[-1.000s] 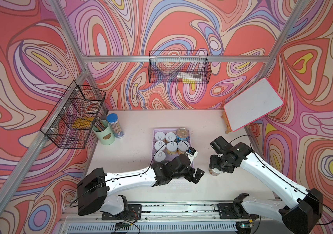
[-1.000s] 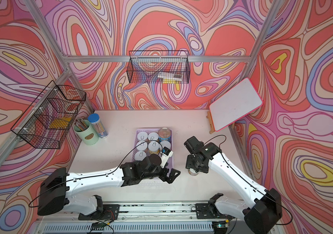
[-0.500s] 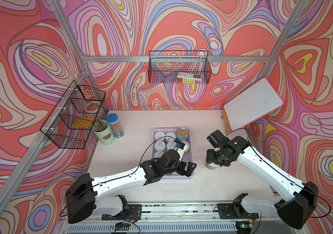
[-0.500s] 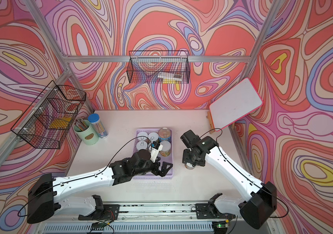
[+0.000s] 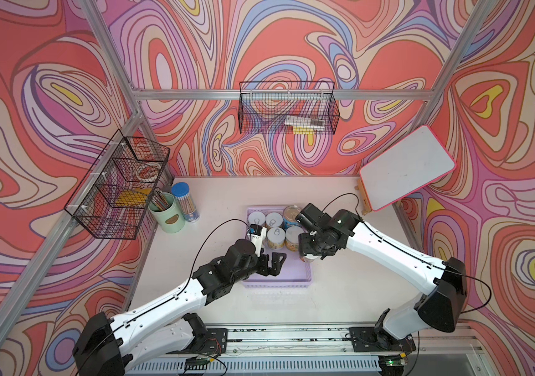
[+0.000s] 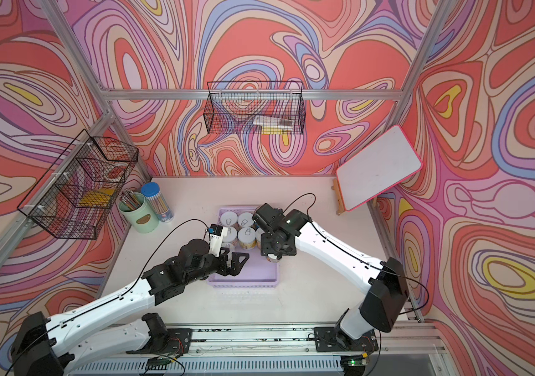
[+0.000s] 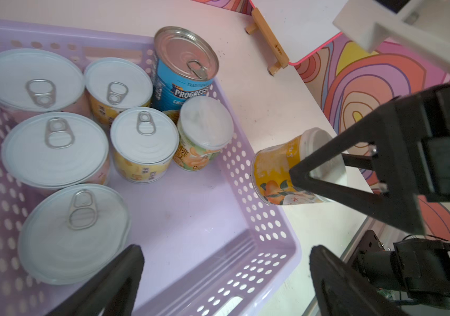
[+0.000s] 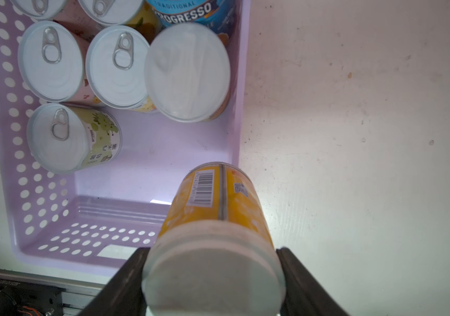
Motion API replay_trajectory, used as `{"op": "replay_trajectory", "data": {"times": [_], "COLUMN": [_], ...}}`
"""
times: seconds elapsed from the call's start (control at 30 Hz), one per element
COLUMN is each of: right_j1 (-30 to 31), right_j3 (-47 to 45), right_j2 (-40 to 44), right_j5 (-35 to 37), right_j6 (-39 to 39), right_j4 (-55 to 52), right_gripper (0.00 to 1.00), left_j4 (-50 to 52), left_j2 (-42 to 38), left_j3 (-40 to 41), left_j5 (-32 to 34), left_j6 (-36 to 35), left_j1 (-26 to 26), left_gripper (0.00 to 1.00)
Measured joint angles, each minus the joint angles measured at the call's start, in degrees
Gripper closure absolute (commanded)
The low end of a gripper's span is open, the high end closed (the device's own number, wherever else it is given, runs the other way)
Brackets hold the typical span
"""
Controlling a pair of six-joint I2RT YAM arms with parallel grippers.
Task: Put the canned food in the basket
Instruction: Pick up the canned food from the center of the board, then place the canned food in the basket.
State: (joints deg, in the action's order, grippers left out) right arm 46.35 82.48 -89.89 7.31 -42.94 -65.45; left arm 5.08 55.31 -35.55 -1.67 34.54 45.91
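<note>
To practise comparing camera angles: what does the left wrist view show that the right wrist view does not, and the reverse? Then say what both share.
Only the left wrist view: the blue can with its metallic pull-tab lid, the whiteboard's wooden foot, and the right gripper seen from outside, shut on the tilted orange can.
Only the right wrist view: the orange can's barcode and the label of the green-labelled tin.
Both: the lavender basket, its pale-lidded tins, the blue can's label, and the orange can not yet set inside.
</note>
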Motion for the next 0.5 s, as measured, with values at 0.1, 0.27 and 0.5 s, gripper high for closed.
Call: {"op": "replay_trajectory", "data": {"times": [0.1,0.27,0.5], "right_j1": [1.0,1.9,3.0], "right_j3": [1.6,5.1,5.5], "right_j2": [-2.9,-7.9,-12.1], "right_j5": [-0.8,-0.9,-1.2], "right_j6": [-0.8,-3.0,-7.6], "right_j4": [1.6,3.3,7.2], "right_gripper": [0.56,0.57,0.58], "left_j4": [1.7,3.7,4.8], "left_j2": [-2.9,-6.8,-8.9], "left_j3": [1.2,2.9,4.9], "left_j5": [-0.8,-3.1,-7.6], "left_j6": [0.0,0.0,0.3], "left_j1": [-3.5,-9.5,-15.4], "left_gripper": [0.01,0.01,0.01]}}
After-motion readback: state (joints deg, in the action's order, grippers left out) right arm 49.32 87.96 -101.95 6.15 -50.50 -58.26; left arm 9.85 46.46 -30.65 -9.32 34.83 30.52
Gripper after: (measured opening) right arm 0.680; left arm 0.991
